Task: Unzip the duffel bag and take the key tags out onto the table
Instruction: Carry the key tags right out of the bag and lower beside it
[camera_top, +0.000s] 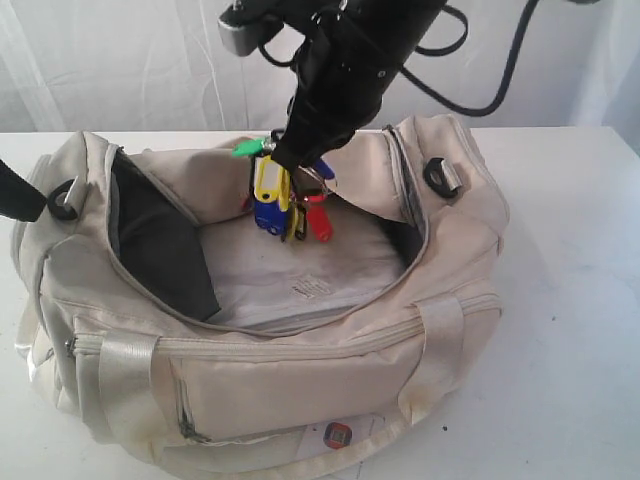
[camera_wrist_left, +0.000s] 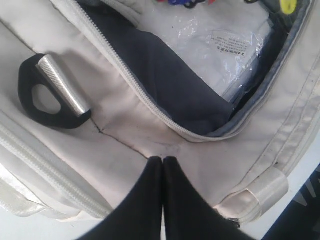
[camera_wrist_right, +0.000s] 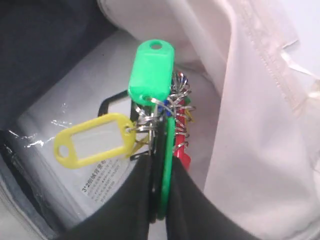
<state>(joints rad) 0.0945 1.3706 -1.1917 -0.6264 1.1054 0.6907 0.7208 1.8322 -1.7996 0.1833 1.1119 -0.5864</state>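
Note:
The cream duffel bag (camera_top: 300, 370) stands unzipped on the white table (camera_top: 570, 300), its dark grey lining (camera_top: 160, 240) showing. My right gripper (camera_top: 285, 150) hangs over the bag's opening, shut on the key tags (camera_top: 285, 205), which dangle clear of the bag's floor. In the right wrist view, green and black tags are clamped in the right gripper (camera_wrist_right: 160, 170), and a yellow tag (camera_wrist_right: 95, 140) sticks out sideways. At the bag's left end my left gripper (camera_top: 20, 190) is shut, with nothing between its fingers.
A black strap ring with a metal bar (camera_wrist_left: 55, 92) sits beside the left gripper. A flat plastic-wrapped packet (camera_wrist_left: 220, 40) lies on the bag's floor under the tags. Another strap ring (camera_top: 442, 175) is at the bag's right end. Bare table shows to the right of the bag.

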